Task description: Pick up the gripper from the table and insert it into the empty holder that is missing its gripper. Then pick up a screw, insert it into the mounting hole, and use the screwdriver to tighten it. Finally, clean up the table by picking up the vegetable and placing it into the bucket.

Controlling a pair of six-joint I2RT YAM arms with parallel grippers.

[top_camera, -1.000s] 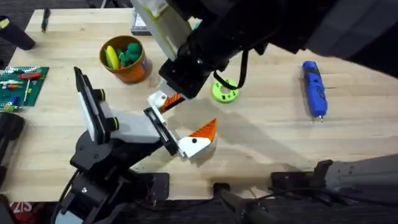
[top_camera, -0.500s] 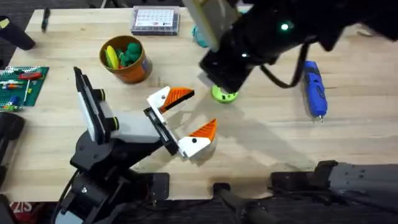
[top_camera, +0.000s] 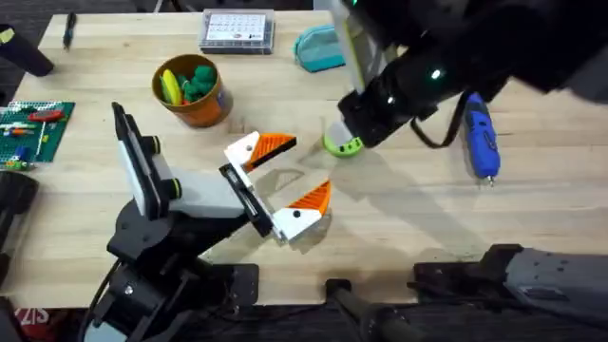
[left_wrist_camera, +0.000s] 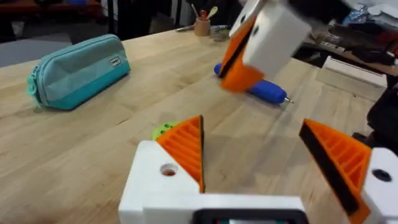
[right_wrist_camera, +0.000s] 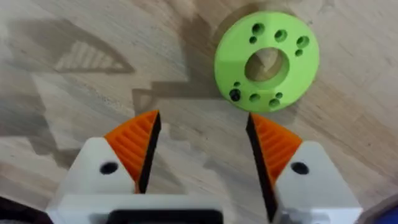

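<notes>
No words or numbers can be read; the small label on the teal pouch (left_wrist_camera: 79, 70) is too blurred.

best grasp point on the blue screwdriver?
Probably the middle of the blue screwdriver's barrel, coming straight down from above. It lies flat on the table with its silver tip toward the arms' bases, so the fingers close across its narrow width.

The wooden table (top_camera: 399, 228) carries a lime dish (top_camera: 343, 144) under the right gripper (right_wrist_camera: 202, 146), with the screwdriver (top_camera: 480, 134) and bucket (top_camera: 193, 89) either side.
</notes>
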